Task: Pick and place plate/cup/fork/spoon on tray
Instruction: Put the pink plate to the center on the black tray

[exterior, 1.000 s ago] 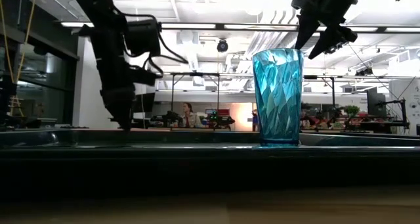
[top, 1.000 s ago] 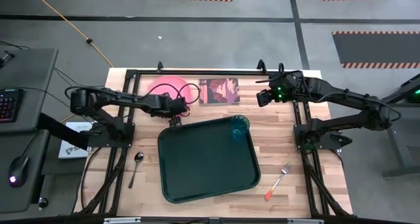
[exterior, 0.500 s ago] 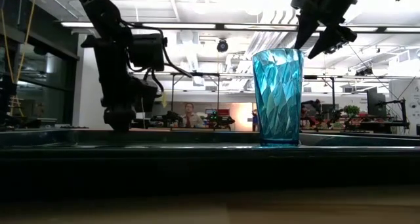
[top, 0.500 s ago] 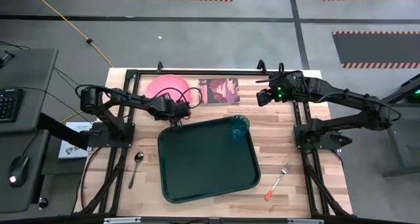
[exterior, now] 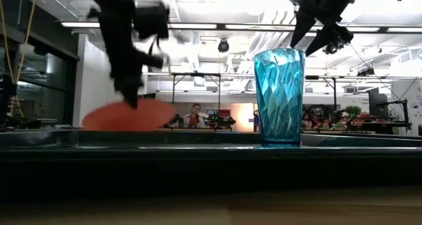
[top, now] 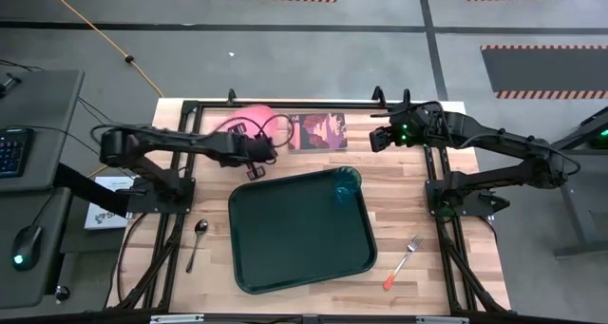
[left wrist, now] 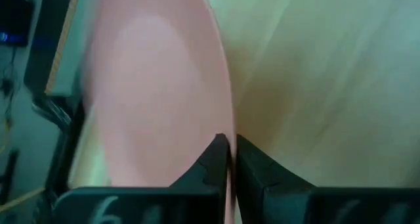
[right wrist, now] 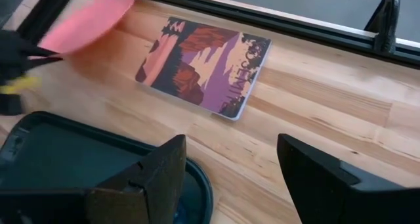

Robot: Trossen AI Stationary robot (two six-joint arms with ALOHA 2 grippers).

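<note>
The pink plate [top: 237,115] is at the table's far side, left of the picture card, tilted, with my left gripper [left wrist: 230,148] shut on its rim; it also shows in the low view [exterior: 128,116]. The teal cup [top: 346,184] stands upright in the far right corner of the green tray [top: 299,253]. The spoon [top: 197,240] lies on the table left of the tray. The fork [top: 403,262] lies to the tray's right. My right gripper [right wrist: 230,178] hangs open above the table's far right, holding nothing. My left gripper pinches the plate's rim [left wrist: 225,119] between its two shut fingers, on the side nearest the tray. The fingers slant down at it from the table's near left. The plate is tilted with the held rim raised; whether its far edge touches the table I cannot tell.
A maroon picture card [top: 317,131] lies flat between the plate and my right gripper. Black frame bars [top: 285,104] run along the table's far edge and both sides. Bare wood shows around the tray.
My left gripper has shut on the plate's rim and has risen, drawing back from the tray's far left corner toward the table's far edge. The plate, flat on the table before, is now tipped up with its held side lifted.
</note>
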